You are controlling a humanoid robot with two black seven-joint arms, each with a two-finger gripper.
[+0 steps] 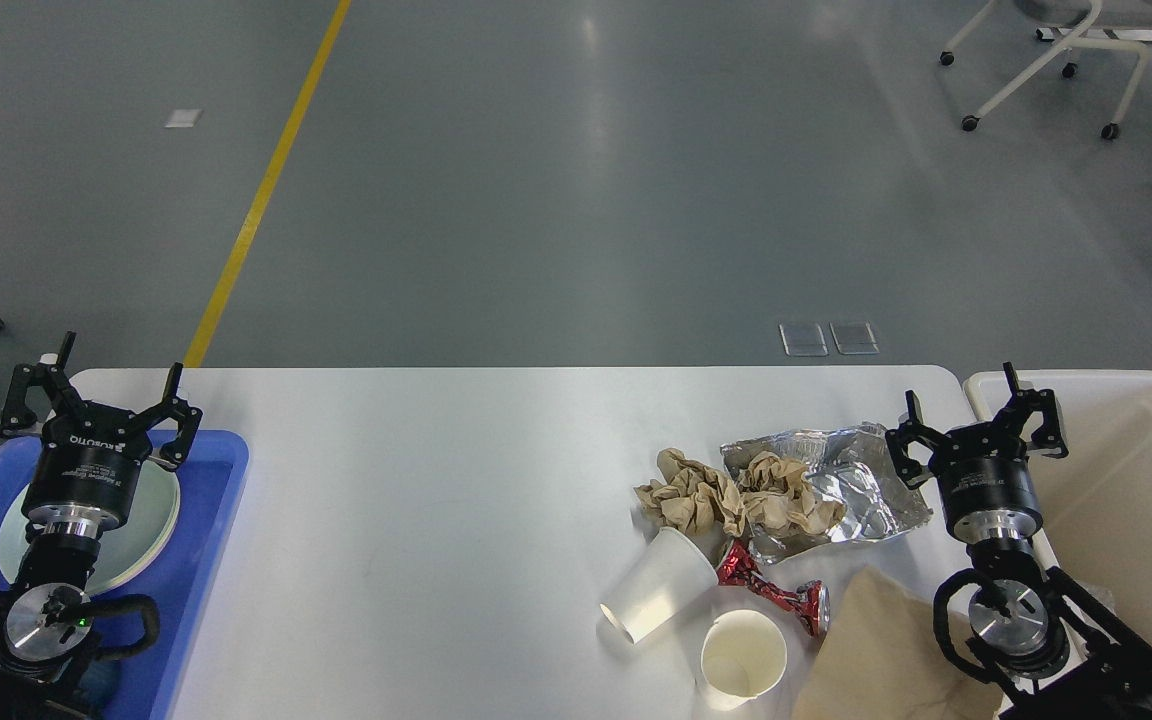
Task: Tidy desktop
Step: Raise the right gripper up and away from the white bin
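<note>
The white desktop [436,470] fills the lower half of the head view. Litter lies on its right part: crumpled brown paper [706,495], a silver foil bag [851,480], a red wrapper [776,595], a white paper cup on its side [658,585], an upright paper cup [743,660] and a tan paper bag [876,650]. My right gripper [981,415] stands open at the desktop's right edge, beside the foil bag, with nothing between its fingers. My left gripper [96,385] is open above the blue tray, holding nothing.
A blue tray [206,560] with a white plate [151,510] sits at the left edge. A cream bin [1136,480] stands off the right edge. Beyond the table is grey floor with a yellow line [266,190] and a wheeled chair [1046,60].
</note>
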